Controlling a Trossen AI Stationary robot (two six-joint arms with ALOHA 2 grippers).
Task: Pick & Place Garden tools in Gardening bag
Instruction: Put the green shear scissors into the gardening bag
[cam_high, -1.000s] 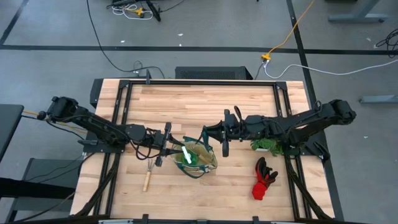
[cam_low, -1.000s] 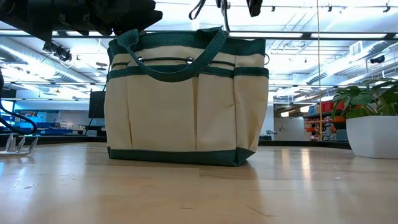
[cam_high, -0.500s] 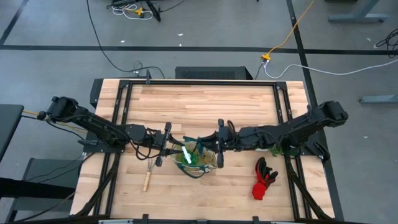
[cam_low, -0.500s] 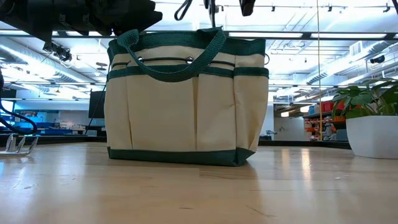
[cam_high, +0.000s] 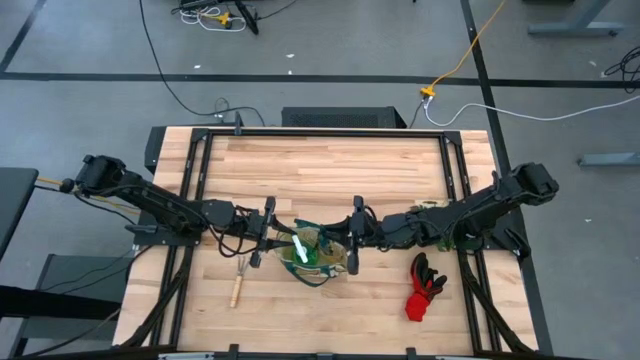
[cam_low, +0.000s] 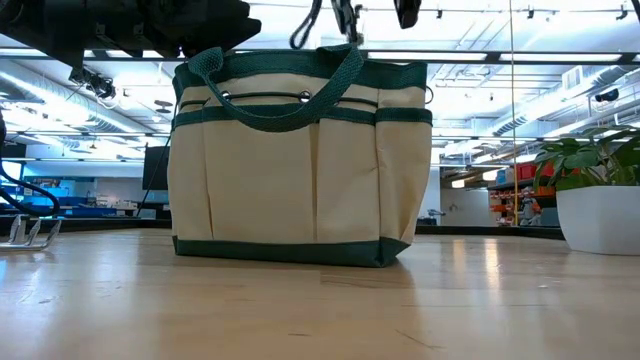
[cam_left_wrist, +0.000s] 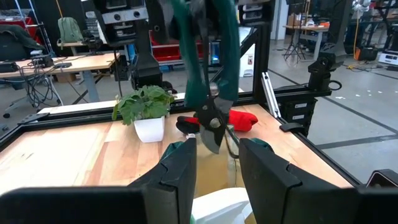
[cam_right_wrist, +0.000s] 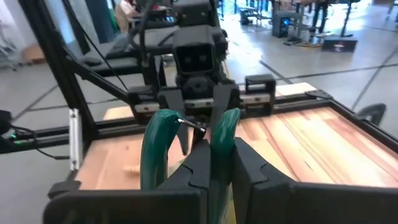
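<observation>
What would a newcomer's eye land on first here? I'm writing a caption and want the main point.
The pruning shears hang blades down from the right gripper, which is shut on their green handles just above the open gardening bag at the table's middle. The left gripper sits at the bag's other side, a green spray bottle showing inside. Red-black gloves lie on the table to the right.

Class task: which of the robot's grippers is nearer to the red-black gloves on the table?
Right. The right gripper hangs over the gardening bag, on the side facing the gloves; the left gripper waits beyond the bag's far side.
</observation>
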